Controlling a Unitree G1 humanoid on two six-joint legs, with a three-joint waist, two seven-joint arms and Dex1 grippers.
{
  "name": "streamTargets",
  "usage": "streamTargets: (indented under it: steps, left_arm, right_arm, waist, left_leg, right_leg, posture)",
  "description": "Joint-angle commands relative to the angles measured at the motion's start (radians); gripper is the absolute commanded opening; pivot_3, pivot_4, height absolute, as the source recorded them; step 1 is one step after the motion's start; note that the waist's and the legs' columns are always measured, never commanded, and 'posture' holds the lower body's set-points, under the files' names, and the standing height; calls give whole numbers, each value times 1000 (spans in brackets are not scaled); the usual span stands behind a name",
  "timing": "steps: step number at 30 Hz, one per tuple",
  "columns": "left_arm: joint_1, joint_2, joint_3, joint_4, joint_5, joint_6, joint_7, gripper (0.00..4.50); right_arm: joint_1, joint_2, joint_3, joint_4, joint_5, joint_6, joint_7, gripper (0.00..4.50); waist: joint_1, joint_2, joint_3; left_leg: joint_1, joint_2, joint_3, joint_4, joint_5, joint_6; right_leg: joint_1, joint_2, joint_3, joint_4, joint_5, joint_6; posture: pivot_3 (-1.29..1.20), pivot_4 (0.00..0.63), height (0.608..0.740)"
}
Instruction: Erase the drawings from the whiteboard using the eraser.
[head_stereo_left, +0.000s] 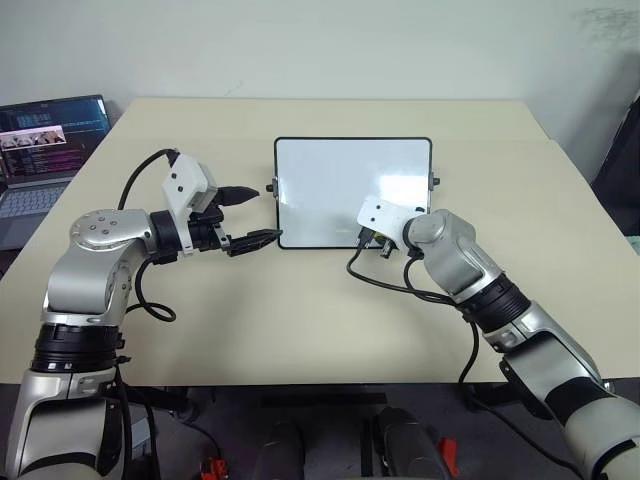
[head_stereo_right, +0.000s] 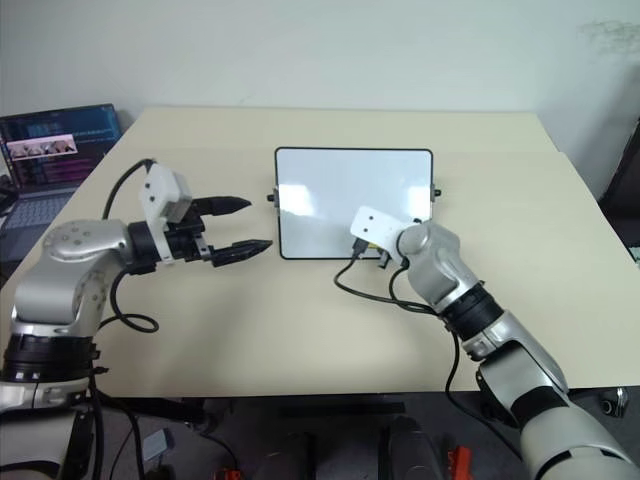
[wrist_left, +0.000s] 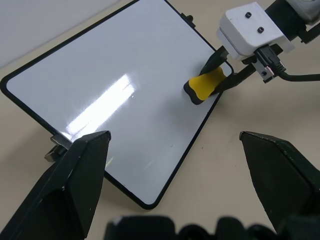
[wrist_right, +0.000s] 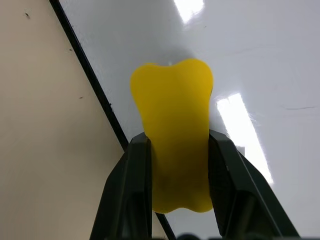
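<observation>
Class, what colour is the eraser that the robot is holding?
Yellow with a black underside; the eraser shows best in the left wrist view.

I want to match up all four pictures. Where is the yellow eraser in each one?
Left eye view: eraser, barely visible under the right pincer, at the whiteboard's near right corner.
Right eye view: same corner, a yellow sliver.
Left wrist view: upper right, pinched on the board's edge.
Right wrist view: centre, between the two black fingers.
Shared landmark: the whiteboard's thin black frame.
</observation>
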Motion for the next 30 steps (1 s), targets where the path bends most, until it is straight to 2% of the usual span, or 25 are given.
streamTargets:
  steps: [1, 11, 16, 22, 25, 28, 30]
  left_arm:
    - [-12, 11, 32, -28, -11, -10, 4, 4500]
    - [-33, 7, 24, -2, -4, -24, -5, 4500]
    - [-33, 7, 30, -6, -11, -21, -6, 4500]
    - [-18, 13, 36, -13, -18, -16, -13, 4500]
    - [-27, 13, 34, -8, -16, -16, -15, 4500]
    - [-30, 20, 32, 2, -10, -17, -20, 4500]
    - [-29, 24, 32, 6, -8, -18, -23, 4500]
  right_arm:
    - [-43, -23, -48, 45, -19, 2, -39, 1119]
    - [-186, -59, -180, 173, -9, -59, -189, 1119]
    - [-185, -47, -355, -40, 213, 68, -24, 1119]
    - [-138, -176, -464, -241, 350, 179, 89, 1119]
    - [-73, -265, -512, -292, 406, 164, 142, 1119]
    - [35, -408, -451, -336, 385, 133, 196, 1119]
    - [80, -453, -436, -366, 397, 123, 214, 1119]
  waist:
    - [1, 0, 0]
    - [10, 0, 0]
    - [7, 1, 1]
    - [14, 1, 1]
    - [18, 1, 1]
    - [20, 0, 1]
    - [19, 0, 2]
  left_leg:
    - [0, 0, 0, 0, 0, 0]
    - [-1, 0, 0, -1, 0, 0]
    - [-2, 0, 0, -4, 0, 0]
    - [-2, 0, 0, -9, 0, 0]
    - [-3, 0, 0, -9, 0, 0]
    - [-3, 0, 0, -9, 0, 0]
    - [-3, 0, 1, -9, 0, 0]
  right_leg:
    - [0, 0, 0, 0, 0, 0]
    - [-1, 0, 0, -1, 1, -2]
    - [-2, 0, 0, -1, 3, -5]
    - [-3, -1, -1, -4, 1, -5]
    - [-3, -1, -2, -5, 1, -5]
    - [-2, -1, -2, -6, 1, -4]
    - [-2, -2, -1, -6, 0, -4]
  posture:
    - [0, 150, 740]
    - [0, 150, 740]
    - [0, 150, 740]
    - [0, 150, 740]
    - [0, 150, 740]
    - [0, 150, 740]
    - [0, 150, 740]
